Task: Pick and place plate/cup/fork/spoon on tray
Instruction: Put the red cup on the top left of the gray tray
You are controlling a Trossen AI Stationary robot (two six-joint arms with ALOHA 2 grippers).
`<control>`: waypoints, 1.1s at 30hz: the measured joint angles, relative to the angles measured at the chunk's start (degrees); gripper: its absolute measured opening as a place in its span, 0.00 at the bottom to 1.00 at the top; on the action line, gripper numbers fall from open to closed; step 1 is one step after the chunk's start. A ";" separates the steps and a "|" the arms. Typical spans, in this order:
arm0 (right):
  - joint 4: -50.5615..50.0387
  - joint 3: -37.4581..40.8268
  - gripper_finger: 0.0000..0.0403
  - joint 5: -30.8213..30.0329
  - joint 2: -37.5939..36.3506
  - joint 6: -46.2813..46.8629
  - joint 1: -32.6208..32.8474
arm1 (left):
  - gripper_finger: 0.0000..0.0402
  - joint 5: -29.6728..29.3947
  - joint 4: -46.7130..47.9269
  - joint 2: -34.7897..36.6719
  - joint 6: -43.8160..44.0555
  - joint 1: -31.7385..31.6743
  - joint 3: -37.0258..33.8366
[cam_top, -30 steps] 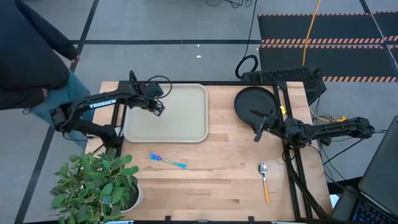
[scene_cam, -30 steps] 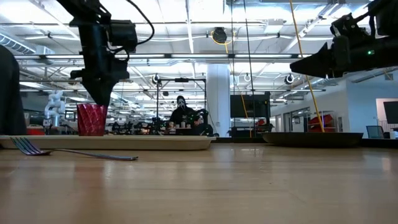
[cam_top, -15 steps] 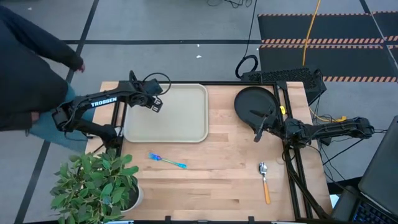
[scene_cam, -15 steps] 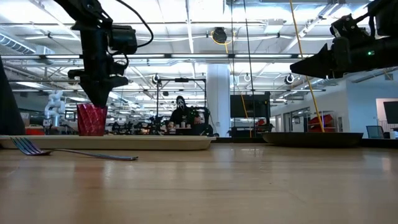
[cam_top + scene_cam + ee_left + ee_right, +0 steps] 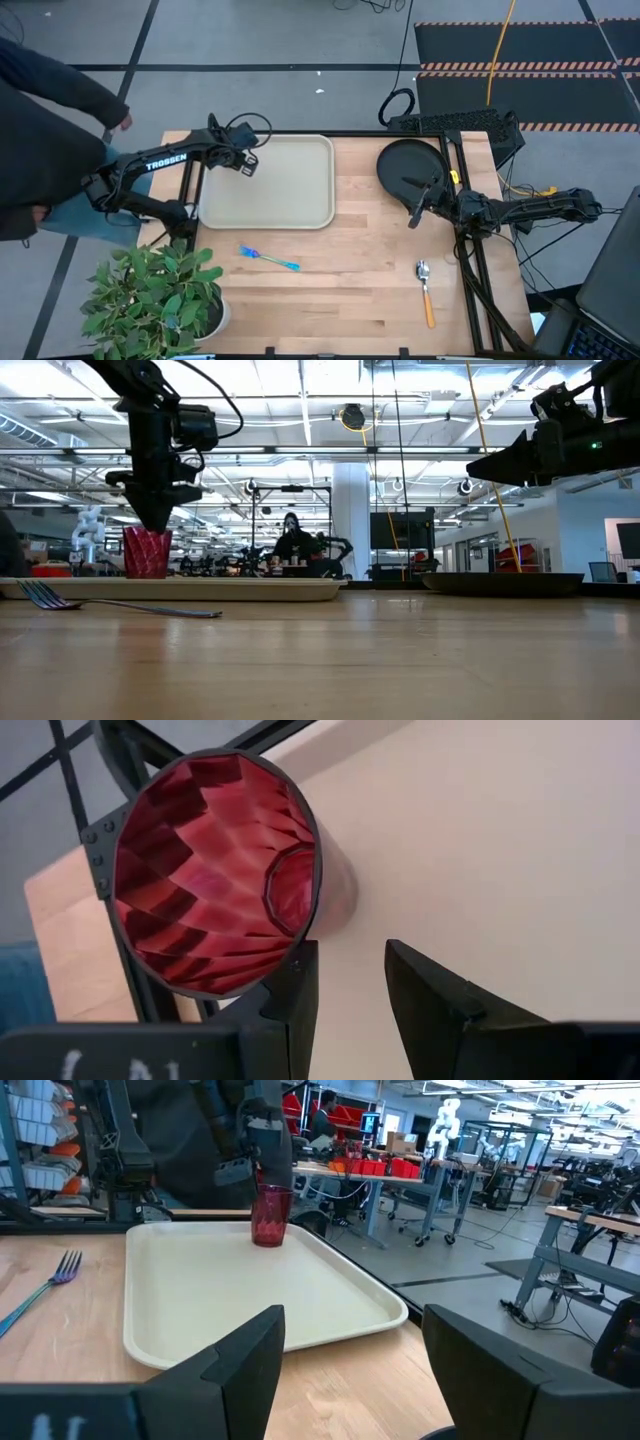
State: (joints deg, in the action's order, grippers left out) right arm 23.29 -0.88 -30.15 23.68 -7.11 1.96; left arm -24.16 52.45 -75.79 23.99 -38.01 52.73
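Note:
The dark red cup stands upright on its base in the far left corner of the beige tray; it also shows in the low view. My left gripper hangs just above the cup's rim, fingers pointing down with a narrow gap between them, and it hides the cup in the high view. The black plate lies on the table at the far right. My right gripper is open and empty over the table by the plate's near edge. The blue fork and the orange-handled spoon lie on the table. My left gripper has one fingertip right beside the cup's rim, with both fingers outside the cup. I cannot tell whether it touches the rim. The cup stands on the tray by itself.
A potted plant stands at the near left corner. A person stands beyond the table's left edge. Dark gear sits behind the plate at the far edge. Bare wood lies between the tray and the plate.
My left gripper has gone a little toward the table's far left corner above the cup. The cup has stayed where it was on the tray. The person at the left has shifted.

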 joint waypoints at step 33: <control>0.00 0.00 0.57 -0.02 0.01 -0.64 0.00 | 0.30 2.11 -6.34 0.04 2.91 -0.91 -9.79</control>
State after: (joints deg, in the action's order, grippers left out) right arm 23.29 -0.89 -30.17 23.69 -7.76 1.96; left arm -22.05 46.11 -75.75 26.89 -38.92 42.94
